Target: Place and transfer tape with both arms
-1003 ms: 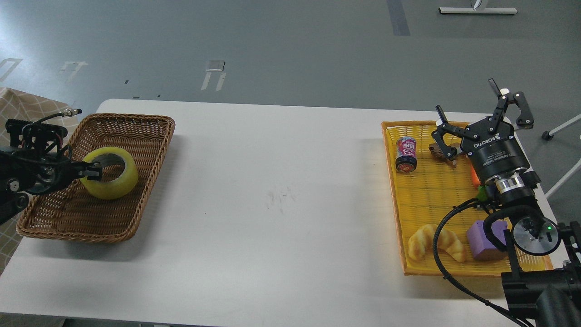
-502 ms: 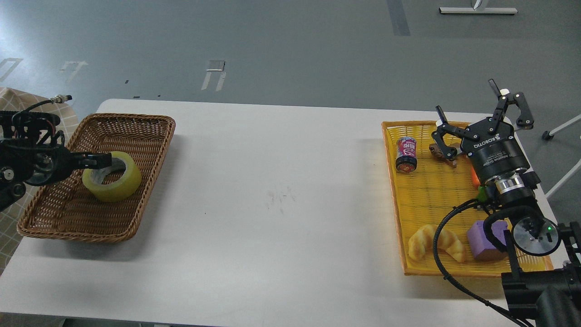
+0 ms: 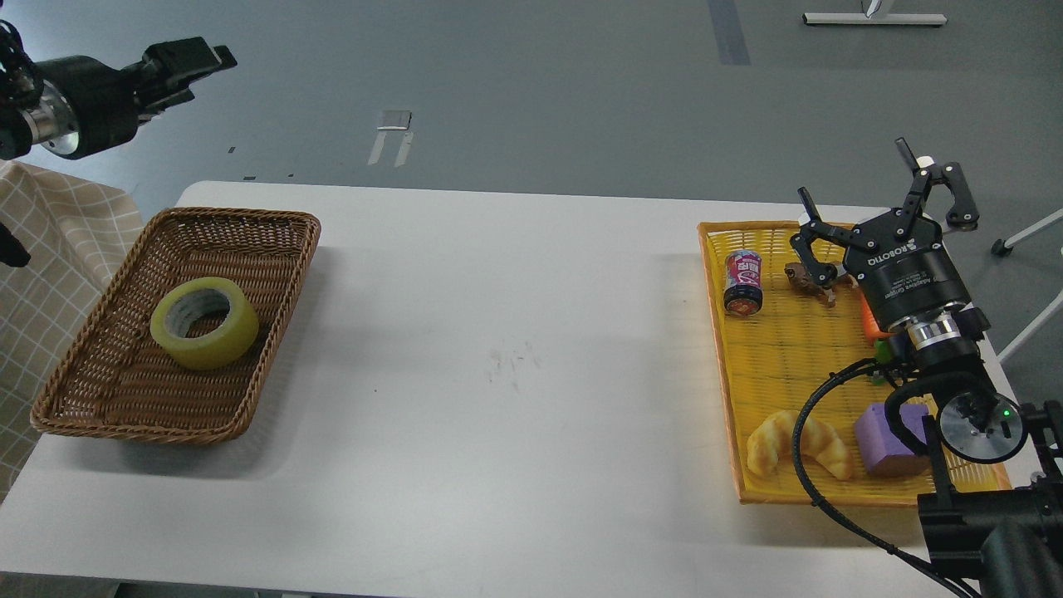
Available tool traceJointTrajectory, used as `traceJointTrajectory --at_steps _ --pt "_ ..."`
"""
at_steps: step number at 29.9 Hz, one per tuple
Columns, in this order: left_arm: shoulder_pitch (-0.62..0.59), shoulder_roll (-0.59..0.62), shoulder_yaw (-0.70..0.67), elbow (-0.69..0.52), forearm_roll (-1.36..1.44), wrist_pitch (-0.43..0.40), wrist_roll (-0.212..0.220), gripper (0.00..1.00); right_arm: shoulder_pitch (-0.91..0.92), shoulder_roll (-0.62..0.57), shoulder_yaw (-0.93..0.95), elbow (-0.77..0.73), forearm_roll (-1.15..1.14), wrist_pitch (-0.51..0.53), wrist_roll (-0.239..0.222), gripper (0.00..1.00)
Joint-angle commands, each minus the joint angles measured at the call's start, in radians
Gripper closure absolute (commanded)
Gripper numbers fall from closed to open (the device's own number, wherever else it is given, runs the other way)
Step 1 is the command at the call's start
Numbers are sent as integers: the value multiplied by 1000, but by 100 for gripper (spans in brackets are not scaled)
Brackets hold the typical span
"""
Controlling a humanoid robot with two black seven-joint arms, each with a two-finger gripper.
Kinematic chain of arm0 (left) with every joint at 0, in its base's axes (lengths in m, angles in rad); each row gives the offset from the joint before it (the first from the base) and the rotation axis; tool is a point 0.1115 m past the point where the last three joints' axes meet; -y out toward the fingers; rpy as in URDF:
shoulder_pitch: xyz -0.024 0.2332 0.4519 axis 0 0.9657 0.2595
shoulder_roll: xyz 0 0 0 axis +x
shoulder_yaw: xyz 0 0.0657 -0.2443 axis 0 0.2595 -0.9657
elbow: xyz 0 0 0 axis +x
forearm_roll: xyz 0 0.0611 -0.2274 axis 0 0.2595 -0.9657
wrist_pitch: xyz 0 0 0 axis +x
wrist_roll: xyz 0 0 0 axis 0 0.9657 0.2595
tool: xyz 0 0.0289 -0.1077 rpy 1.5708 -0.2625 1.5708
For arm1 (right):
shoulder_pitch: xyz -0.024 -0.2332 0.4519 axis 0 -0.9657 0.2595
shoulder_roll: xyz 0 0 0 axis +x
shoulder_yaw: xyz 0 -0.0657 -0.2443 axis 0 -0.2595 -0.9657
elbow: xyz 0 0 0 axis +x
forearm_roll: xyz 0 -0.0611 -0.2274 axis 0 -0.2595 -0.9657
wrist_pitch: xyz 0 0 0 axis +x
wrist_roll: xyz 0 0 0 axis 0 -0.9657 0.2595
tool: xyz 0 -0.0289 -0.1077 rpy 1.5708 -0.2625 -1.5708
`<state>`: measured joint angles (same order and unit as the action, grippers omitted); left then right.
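The left gripper (image 3: 208, 60) hangs high above the table's far left corner, holding nothing; its fingers look drawn close together, though it is too dark to tell for sure. Well below it, the tape (image 3: 204, 321) lies flat in the wicker basket (image 3: 124, 399), hole up. Across the white table (image 3: 498, 349), the right gripper (image 3: 880, 187) stands with fingers spread wide and empty over the yellow tray (image 3: 772, 349), near a can (image 3: 743, 282), a croissant (image 3: 797, 444) and a purple block (image 3: 884, 440).

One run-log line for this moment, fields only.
tape: flat in wicker basket, ungripped | left gripper: raised clear, state unclear | right gripper: open over yellow tray
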<state>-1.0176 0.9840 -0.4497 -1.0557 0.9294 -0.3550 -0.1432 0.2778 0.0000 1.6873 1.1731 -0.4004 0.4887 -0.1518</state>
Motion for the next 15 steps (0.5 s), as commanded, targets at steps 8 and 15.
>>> traceJointTrajectory --at_steps 8,15 --pt "-3 -87 -83 -18 -512 -36 -99 2 46 0 0 8 -2 0 -5 0" --pt "11 -162 -164 -18 -664 -103 -99 2 101 0 2 7 -5 0 -8 0"
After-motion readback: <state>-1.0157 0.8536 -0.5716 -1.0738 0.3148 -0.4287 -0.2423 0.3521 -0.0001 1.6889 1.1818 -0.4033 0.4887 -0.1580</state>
